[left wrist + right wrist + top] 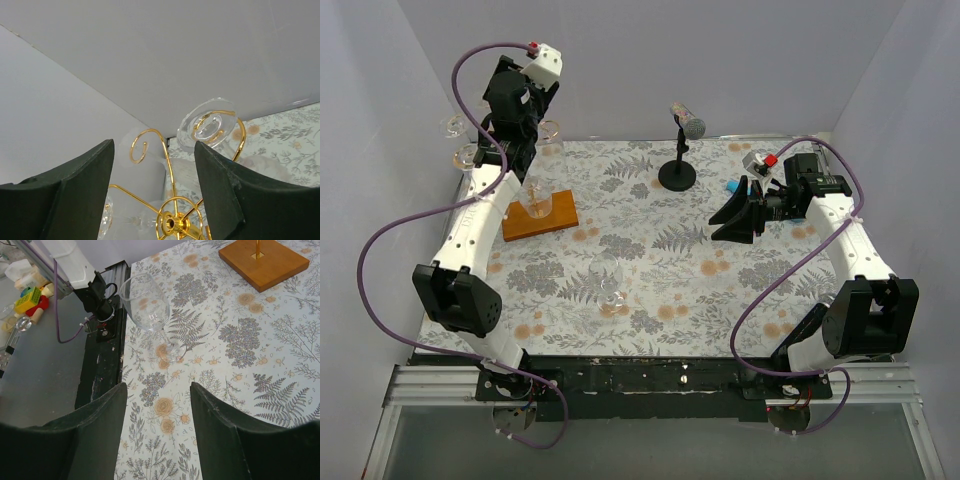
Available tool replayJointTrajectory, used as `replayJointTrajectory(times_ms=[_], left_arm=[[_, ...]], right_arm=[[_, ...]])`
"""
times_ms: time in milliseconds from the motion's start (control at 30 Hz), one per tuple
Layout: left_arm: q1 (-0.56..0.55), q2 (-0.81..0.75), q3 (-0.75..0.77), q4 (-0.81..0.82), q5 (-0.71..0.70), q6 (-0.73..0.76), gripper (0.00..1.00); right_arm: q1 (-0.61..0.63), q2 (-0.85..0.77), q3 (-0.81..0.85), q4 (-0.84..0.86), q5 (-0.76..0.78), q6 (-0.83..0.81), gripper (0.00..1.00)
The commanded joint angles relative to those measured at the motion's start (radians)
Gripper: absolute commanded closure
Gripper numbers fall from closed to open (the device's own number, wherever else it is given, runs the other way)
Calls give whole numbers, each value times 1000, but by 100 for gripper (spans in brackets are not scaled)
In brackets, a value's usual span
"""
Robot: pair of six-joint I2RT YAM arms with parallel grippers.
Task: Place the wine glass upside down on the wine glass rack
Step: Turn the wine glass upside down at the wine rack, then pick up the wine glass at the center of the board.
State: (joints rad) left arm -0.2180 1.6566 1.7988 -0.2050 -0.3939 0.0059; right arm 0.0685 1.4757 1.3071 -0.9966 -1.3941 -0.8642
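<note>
**Left gripper** (154, 150): fingers (85, 190) spread wide, holding nothing, poised above the top of the rack (172, 223). In the gap between them a hung glass (207, 125) shows foot-up, the foot resting in a gold spiral. The wire presumably bears the foot, so the bowl hangs down.

**Right gripper** (157, 390): fingers (100, 425) also wide and empty, well above the table (240, 355). They point at a second glass (146, 302), upright toward the near edge and well apart from the rack's base (265, 260). By appearance, it is lined up for grasping, inverting and hanging.
</note>
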Motion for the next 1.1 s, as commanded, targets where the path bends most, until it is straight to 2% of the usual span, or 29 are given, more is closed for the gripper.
replayJointTrajectory(times_ms=[0, 200, 300, 567, 667, 833, 1067], left_arm=[[-1, -86, 13, -10, 56, -104, 34], [-1, -144, 40, -54, 194, -318, 28], [0, -182, 40, -76, 262, -443, 22], [-1, -354, -87, -152, 426, -725, 3], [0, -457, -179, -172, 483, -803, 2], [0, -627, -375, -180, 570, -912, 2], [0, -814, -564, -257, 658, -1018, 2]], right_arm=[[5, -2, 32, -13, -19, -10, 39], [7, 1, 27, -4, -11, -9, 39], [10, -2, 21, 6, -6, -10, 39], [24, -29, -17, 84, 44, 7, 38], [40, -60, -41, 182, 102, 72, 38], [100, -150, -137, 415, 295, 224, 38], [152, -178, -126, 392, 467, 185, 37]])
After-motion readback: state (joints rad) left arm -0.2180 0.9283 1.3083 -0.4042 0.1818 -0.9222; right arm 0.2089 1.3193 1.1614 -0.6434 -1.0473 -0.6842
